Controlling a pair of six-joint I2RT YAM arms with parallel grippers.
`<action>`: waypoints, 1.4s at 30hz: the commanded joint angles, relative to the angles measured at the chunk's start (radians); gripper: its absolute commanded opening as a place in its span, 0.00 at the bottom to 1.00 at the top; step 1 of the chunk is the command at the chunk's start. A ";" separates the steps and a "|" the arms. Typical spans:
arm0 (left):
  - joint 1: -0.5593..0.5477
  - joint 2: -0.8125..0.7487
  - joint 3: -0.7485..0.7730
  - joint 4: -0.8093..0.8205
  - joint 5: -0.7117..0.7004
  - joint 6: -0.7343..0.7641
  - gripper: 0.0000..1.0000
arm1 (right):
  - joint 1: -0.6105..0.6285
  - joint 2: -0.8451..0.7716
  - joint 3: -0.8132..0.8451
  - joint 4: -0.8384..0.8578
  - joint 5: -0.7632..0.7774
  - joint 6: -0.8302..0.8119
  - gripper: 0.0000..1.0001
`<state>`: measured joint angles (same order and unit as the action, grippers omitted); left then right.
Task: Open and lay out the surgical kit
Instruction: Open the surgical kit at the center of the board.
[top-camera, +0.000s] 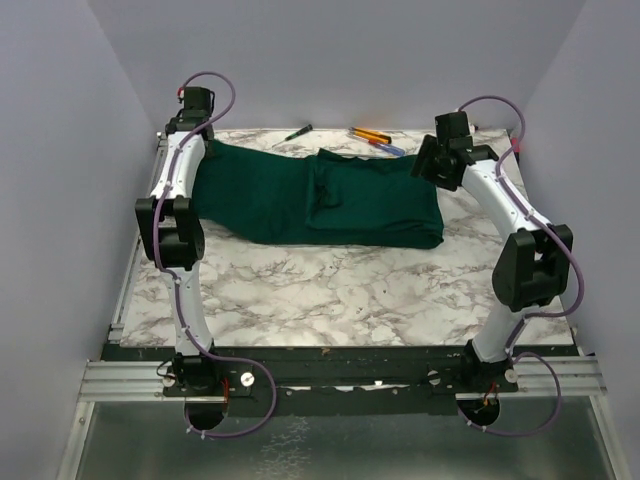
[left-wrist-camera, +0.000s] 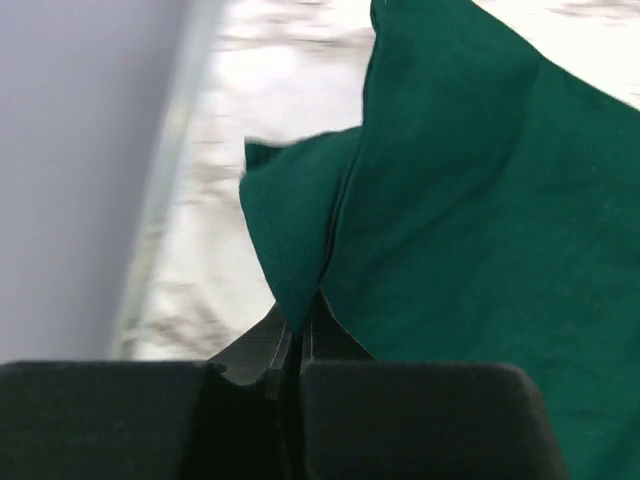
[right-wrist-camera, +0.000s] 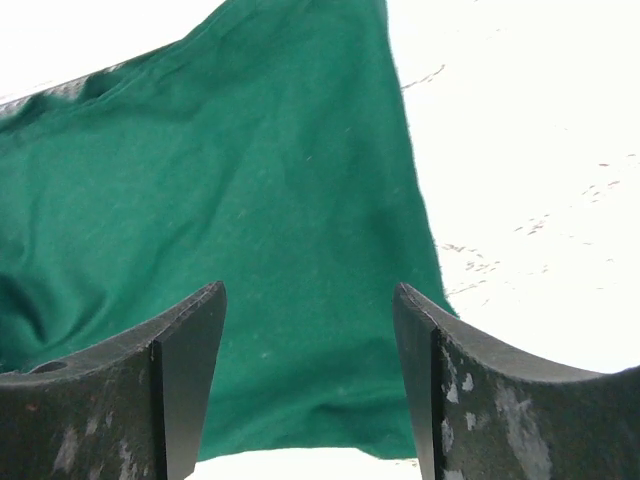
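Kit wrap of dark green cloth (top-camera: 320, 200) is lying partly unfolded on the far half of the white marble-patterned tabletop (top-camera: 330, 290), stretching from left to right between the two arms. Nothing inside the wrap is showing.

Left pincer (left-wrist-camera: 298, 325) is sitting at the wrap's left far corner. Its black fingers are pressing together on a raised fold of the green cloth, and the fold is standing up in a peak from the pinch point. Bare tabletop is showing to the left of that fold.

Right pincer (right-wrist-camera: 310, 300) is hanging over the wrap's right end with its two fingers standing wide apart and gripping nothing. Green cloth is filling the gap between them, with its right edge running just inside the right finger. Whether the fingertips are touching the cloth cannot be told.

Beyond the wrap's far edge, a thin green-handled screwdriver (top-camera: 298, 131) and an orange-handled screwdriver (top-camera: 368, 134) are lying loose on the tabletop, apart from the cloth.
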<state>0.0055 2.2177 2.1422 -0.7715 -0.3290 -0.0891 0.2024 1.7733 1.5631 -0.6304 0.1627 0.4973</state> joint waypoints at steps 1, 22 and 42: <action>0.030 -0.010 0.008 -0.030 -0.412 0.084 0.00 | -0.025 0.068 0.077 -0.089 0.102 -0.014 0.74; 0.040 0.038 -0.173 0.087 0.192 -0.226 0.63 | -0.101 0.173 0.083 -0.085 -0.102 -0.045 0.88; 0.098 0.157 -0.268 0.042 -0.081 -0.282 0.59 | -0.073 0.314 0.101 -0.038 -0.474 -0.148 0.77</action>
<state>0.0536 2.2971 1.8744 -0.6338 -0.2268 -0.3534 0.0868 2.0586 1.6836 -0.7166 -0.1589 0.3511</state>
